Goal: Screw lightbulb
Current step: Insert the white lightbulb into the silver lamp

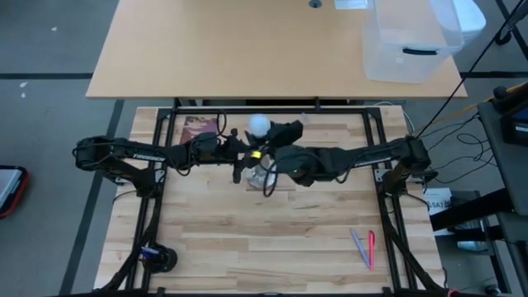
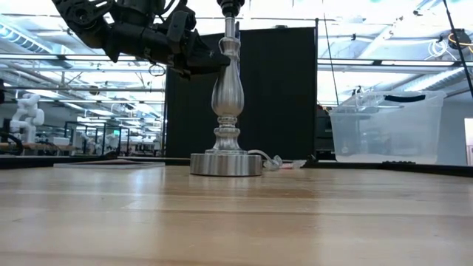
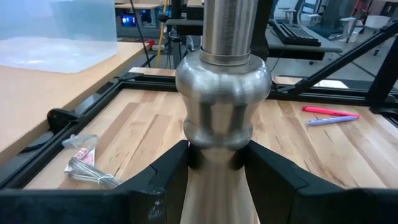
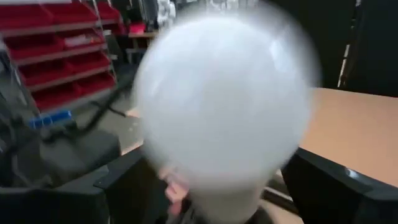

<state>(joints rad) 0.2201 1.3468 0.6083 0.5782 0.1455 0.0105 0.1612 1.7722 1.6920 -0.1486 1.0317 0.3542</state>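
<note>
Two-arm setup midway through fitting the lightbulb (image 1: 259, 124) to the lamp stand (image 2: 227, 96), which rests on its round base near the middle of the tabletop (image 1: 272, 231), toward its far edge. The left gripper (image 3: 214, 168) is clamped on the stand's metal stem just below a bulge, one finger on either side, steadying it. The right gripper (image 4: 211, 186) is at the bulb's lower part, fingers open around it and the white globe filling the right wrist view. From above, the bulb sits at the stand's top; whether its screw base is over or in the socket cannot be told. The step in hand is judged to be screwing in. The next move calls for closing the right gripper on the bulb, then turning it while the stand is braced.
</note>
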